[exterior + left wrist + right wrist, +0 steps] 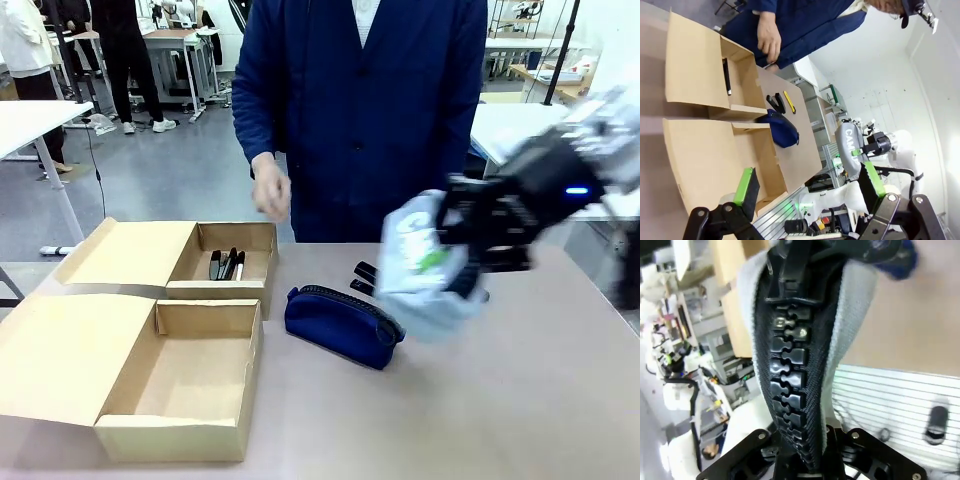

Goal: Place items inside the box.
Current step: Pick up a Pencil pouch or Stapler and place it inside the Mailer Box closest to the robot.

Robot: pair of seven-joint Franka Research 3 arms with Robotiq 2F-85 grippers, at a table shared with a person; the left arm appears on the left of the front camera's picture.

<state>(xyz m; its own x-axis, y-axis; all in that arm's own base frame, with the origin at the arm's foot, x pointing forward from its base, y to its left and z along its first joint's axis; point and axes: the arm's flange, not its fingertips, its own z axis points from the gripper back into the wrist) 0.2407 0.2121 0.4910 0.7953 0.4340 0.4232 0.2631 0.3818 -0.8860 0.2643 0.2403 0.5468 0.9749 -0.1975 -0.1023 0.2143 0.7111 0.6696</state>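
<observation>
The grey pencil case (415, 270) is gripped by the closed right gripper (458, 255) above the table (540, 400), right of centre in the front view; its black zip (790, 370) is seen close up in the right wrist view; the navy pencil case (343, 326) lies at centre; a black stapler (774, 102) and yellow utility knife (789, 102) lie just above it in the left wrist view; the left gripper (810, 182) is spread open, nothing between; black items are seen in the farther box (250, 240), upper left.
</observation>
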